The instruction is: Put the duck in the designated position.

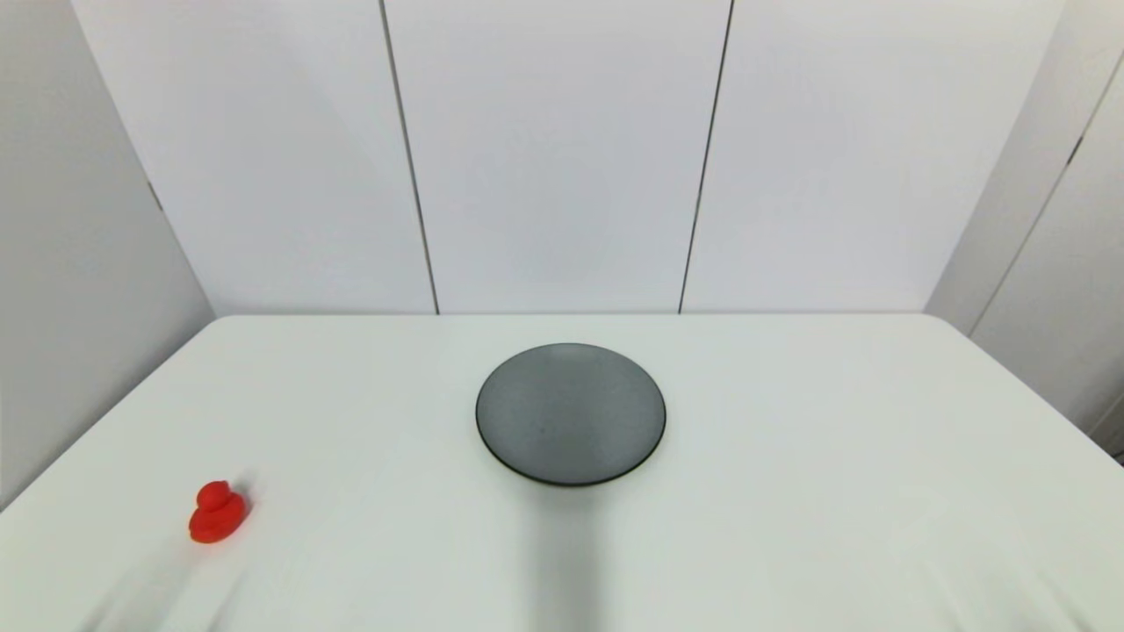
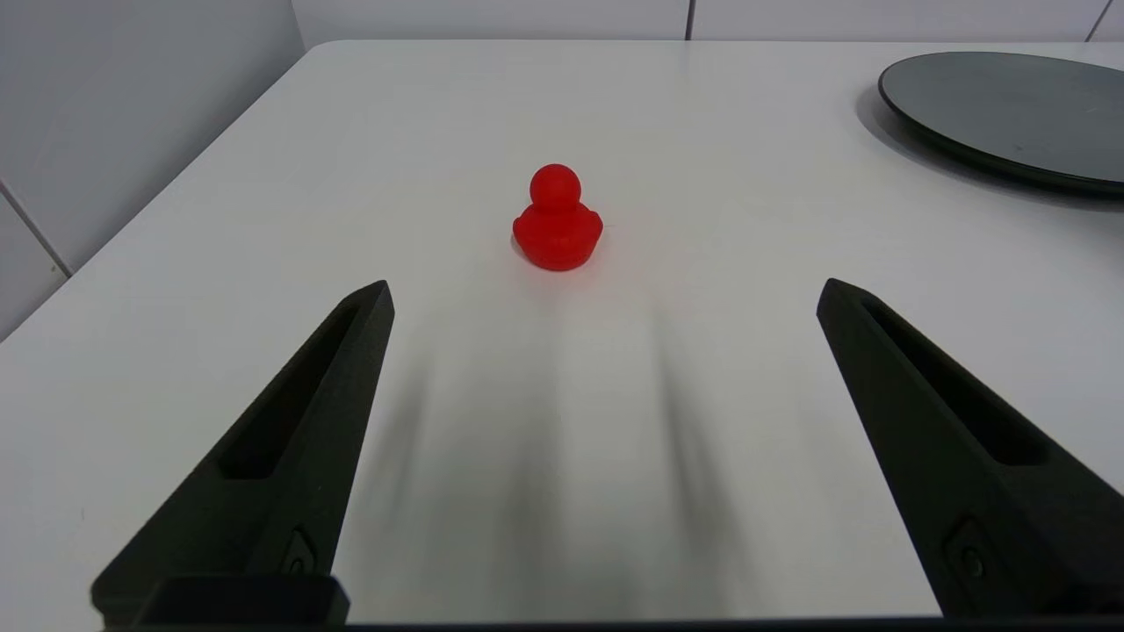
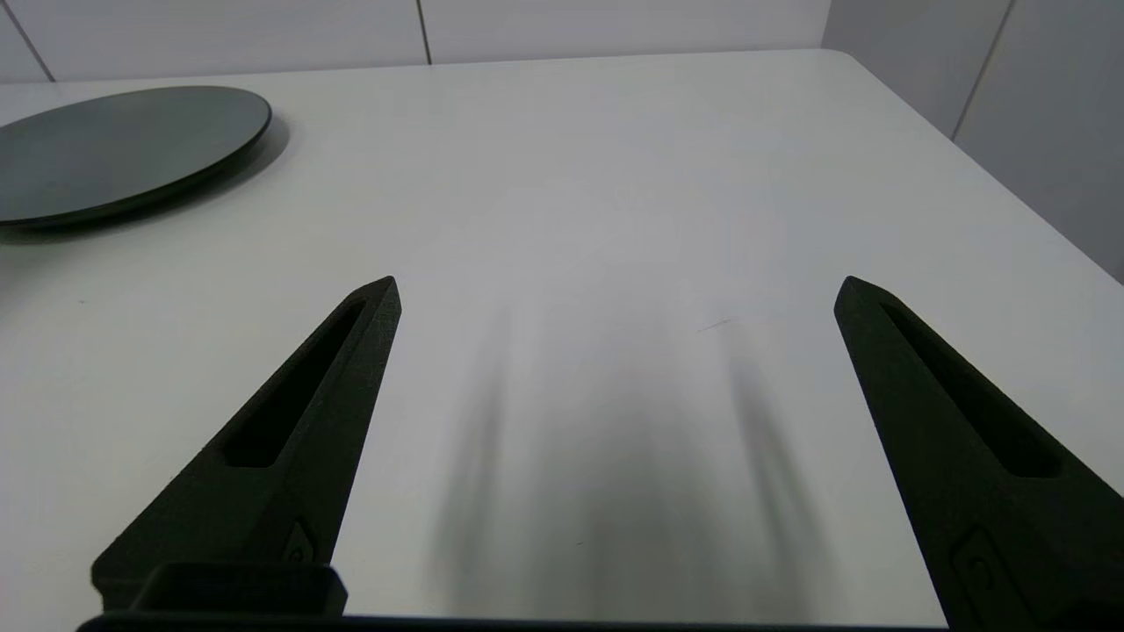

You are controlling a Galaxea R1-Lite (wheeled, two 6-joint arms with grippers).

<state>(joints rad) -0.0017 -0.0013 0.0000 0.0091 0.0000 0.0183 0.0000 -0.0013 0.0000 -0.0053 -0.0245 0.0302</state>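
Currently the duck (image 1: 217, 513) is sitting upright on the white table (image 1: 790, 491) at the head view's lower left, well apart from the central plate (image 1: 571, 414). The left gripper (image 2: 604, 294) is hovering near it, jaws spread; the right gripper (image 3: 617, 290) is likewise hanging spread over bare tabletop.

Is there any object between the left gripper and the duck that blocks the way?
No, nothing visible does. The left gripper is open and short of the duck, with only bare table between them. The plate lies off to the side, apart from the duck.
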